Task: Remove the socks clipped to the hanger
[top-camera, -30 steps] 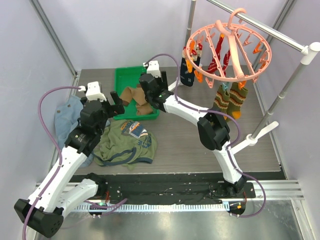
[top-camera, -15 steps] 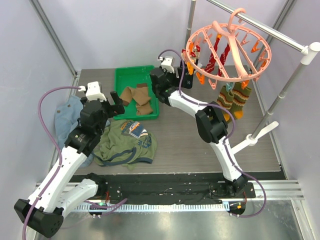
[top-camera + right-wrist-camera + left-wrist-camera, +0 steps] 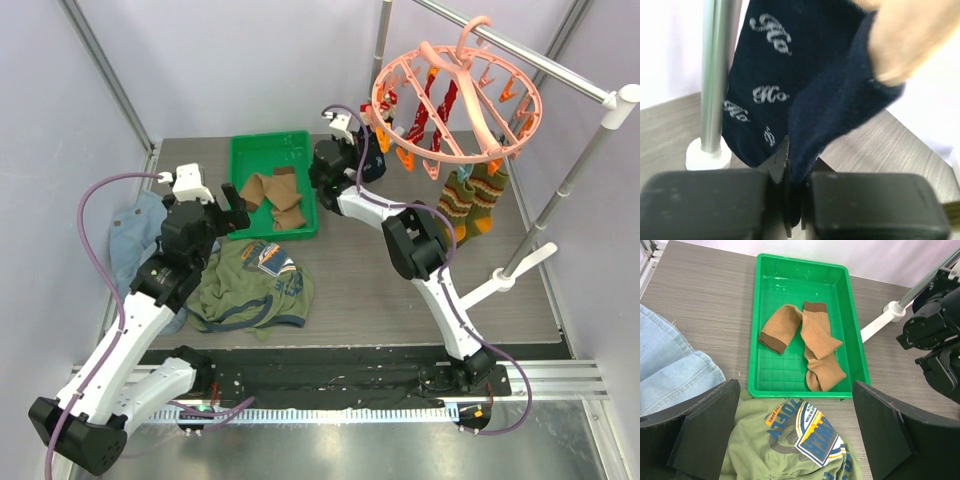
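Observation:
The salmon-pink hanger [image 3: 476,110] hangs from the rail at the back right. Red patterned socks [image 3: 430,112] and olive, orange-striped socks [image 3: 470,200] are clipped to it. A navy sock [image 3: 376,160] with white lettering hangs at the ring's left edge. My right gripper [image 3: 360,163] is shut on the lower edge of that navy sock [image 3: 840,100], the fabric pinched between its jaws [image 3: 796,200]. Two brown-tan socks [image 3: 815,347] lie in the green tray [image 3: 757,330]. My left gripper [image 3: 797,435] is open, with nothing between its fingers, high over the olive T-shirt [image 3: 780,445].
The white-and-grey rail stand [image 3: 560,210] has a post [image 3: 715,75] just left of the navy sock. The green tray [image 3: 240,160] sits at the back centre. Pale blue denim [image 3: 670,370] lies at the left beside the T-shirt [image 3: 250,290].
My right gripper left the tray, reached right to the hanger's left edge and closed on the navy sock. The left arm has not moved.

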